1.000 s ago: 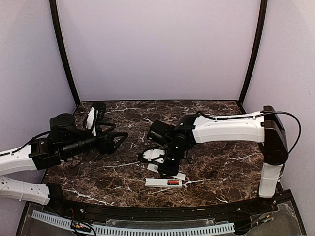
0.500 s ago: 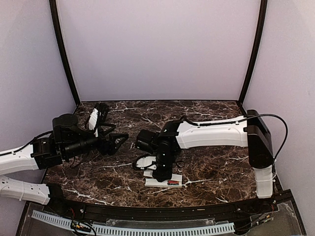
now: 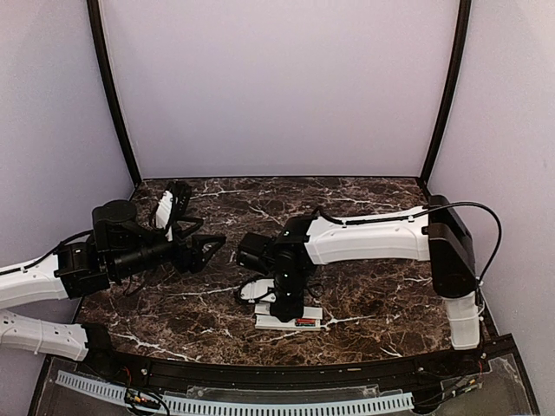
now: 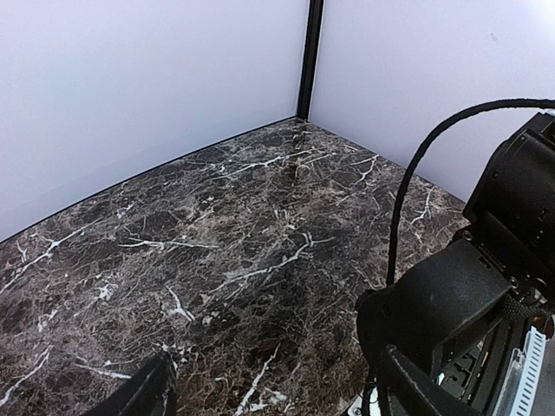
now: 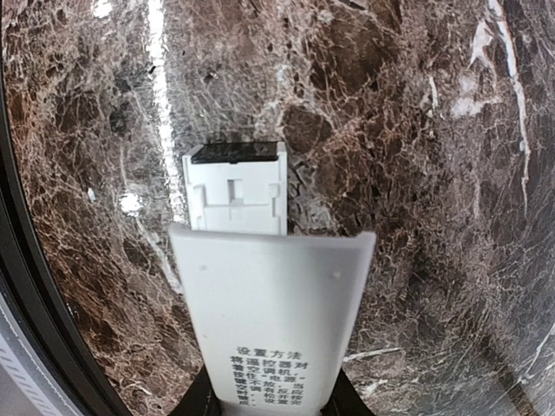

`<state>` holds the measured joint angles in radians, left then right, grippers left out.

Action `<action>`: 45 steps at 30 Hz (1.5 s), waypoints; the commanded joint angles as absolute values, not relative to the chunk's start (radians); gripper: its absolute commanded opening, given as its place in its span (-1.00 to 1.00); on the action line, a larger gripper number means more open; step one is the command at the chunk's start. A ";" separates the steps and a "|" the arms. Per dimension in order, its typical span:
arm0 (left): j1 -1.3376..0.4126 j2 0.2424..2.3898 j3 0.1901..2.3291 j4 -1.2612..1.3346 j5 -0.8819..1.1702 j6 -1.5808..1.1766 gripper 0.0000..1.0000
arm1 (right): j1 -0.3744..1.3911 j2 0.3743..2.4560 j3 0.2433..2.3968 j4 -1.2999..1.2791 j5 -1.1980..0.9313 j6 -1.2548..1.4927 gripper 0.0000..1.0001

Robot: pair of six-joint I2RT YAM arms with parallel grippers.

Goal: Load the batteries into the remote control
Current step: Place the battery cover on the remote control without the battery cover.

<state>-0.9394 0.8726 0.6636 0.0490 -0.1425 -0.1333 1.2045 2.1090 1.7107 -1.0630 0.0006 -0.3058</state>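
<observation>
One tilted descent could jam the thin white cover plate (image 5: 270,321), clamped in the right gripper (image 5: 270,403), against the slim white plastic remote control (image 5: 236,191); left gripper (image 4: 276,381) hangs wide.

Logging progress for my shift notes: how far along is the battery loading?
Done: a red battery lies in the remote control; the second battery lies beside it. In hand: the right gripper holds the white cover plate over the remote. To do: fit the cover. The left gripper hangs open, idle.
</observation>
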 commanded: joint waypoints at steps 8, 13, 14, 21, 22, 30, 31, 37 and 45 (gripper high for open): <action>-0.929 0.808 0.641 0.030 -0.155 -0.108 0.57 | 1.217 2.142 1.715 -1.070 -0.040 -0.324 -0.51; -0.927 0.809 0.643 0.029 -0.153 -0.104 0.58 | 1.217 2.143 1.718 -1.084 -0.073 -0.323 -0.44; -0.928 0.810 0.643 0.029 -0.153 -0.102 0.58 | 1.216 2.143 1.717 -1.082 -0.066 -0.324 -0.44; -0.926 0.811 0.644 0.026 -0.147 -0.103 0.59 | 1.217 2.166 1.738 -1.082 -0.049 -0.329 -0.40; -0.926 0.810 0.644 0.025 -0.147 -0.103 0.59 | 1.218 2.166 1.737 -1.083 -0.046 -0.329 -0.38; -0.925 0.811 0.644 0.027 -0.141 -0.103 0.59 | 1.216 2.169 1.738 -1.074 -0.029 -0.329 -0.32; -0.926 0.811 0.644 0.027 -0.141 -0.102 0.59 | 1.217 2.171 1.738 -1.073 -0.032 -0.329 -0.31; -0.925 0.808 0.643 0.026 -0.142 -0.100 0.59 | 1.217 2.177 1.730 -1.065 -0.035 -0.326 -0.31; -0.926 0.808 0.643 0.025 -0.137 -0.098 0.59 | 1.215 2.179 1.728 -1.057 -0.034 -0.333 -0.20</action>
<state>-0.9329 0.8177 0.6628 0.0490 -0.1463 -0.1104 1.2049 2.1532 1.7149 -1.0679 -0.0402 -0.3229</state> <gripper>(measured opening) 0.797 0.385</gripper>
